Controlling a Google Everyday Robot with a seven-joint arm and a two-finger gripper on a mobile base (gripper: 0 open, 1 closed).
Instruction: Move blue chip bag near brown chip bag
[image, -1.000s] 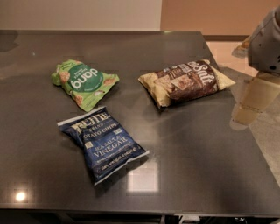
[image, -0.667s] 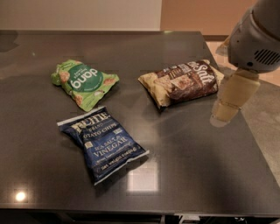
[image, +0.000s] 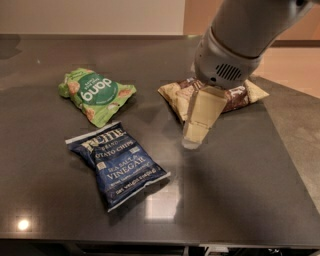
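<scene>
A blue chip bag (image: 117, 165) lies flat on a dark table (image: 250, 205), with a robot's pincer (image: 192, 142) poised to its right.

The blue chip bag sits toward the near left of the table. Its long axis runs on a diagonal, with the top edge and brand name pointing far-left and the bottom edge pointing near-right. Just beyond the blue chip bag, to the far left, lies a green bag (image: 95, 95), close but apart from it. To the far right of the blue chip bag lies the brown chip bag (image: 175, 96), well apart and partly hidden behind the robot's grey arm (image: 235, 45). The cream-coloured pincer points down between the blue chip bag and the brown chip bag, nearer the brown one. It holds nothing, and it is fully open.
</scene>
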